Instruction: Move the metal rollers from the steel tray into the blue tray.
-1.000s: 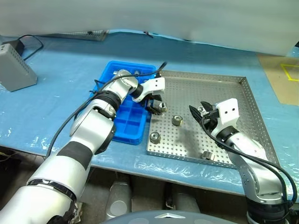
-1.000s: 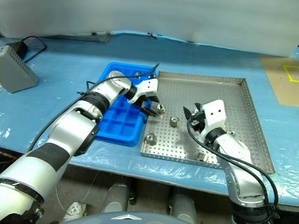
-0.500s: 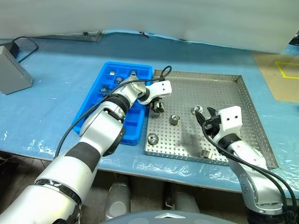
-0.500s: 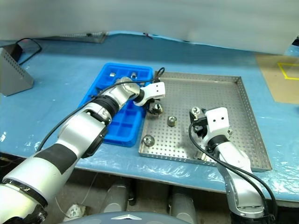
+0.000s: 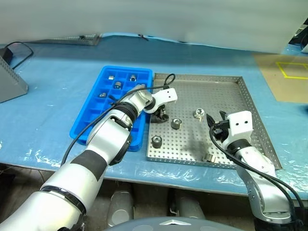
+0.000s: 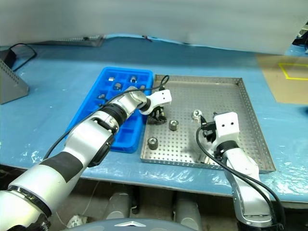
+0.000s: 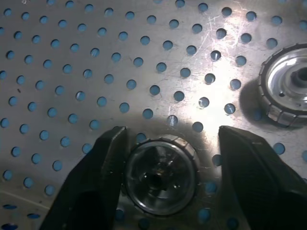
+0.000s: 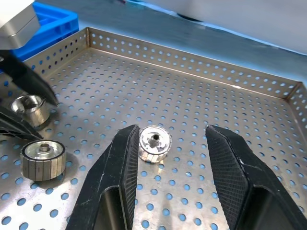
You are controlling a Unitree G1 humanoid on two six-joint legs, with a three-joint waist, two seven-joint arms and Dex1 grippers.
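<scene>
On the steel tray, the right gripper is held parted and empty short of a metal roller, while farther on another roller is straddled but not yet clamped by the left gripper, beside the blue tray

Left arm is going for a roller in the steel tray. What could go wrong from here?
1. In the left wrist view the roller touches one of the fingers, with a gap to the other: an uneven close may push it sideways.
2. A second roller lies close by and may get knocked.
3. The blue tray already holds rollers; a careless drop may double up a compartment.
</scene>
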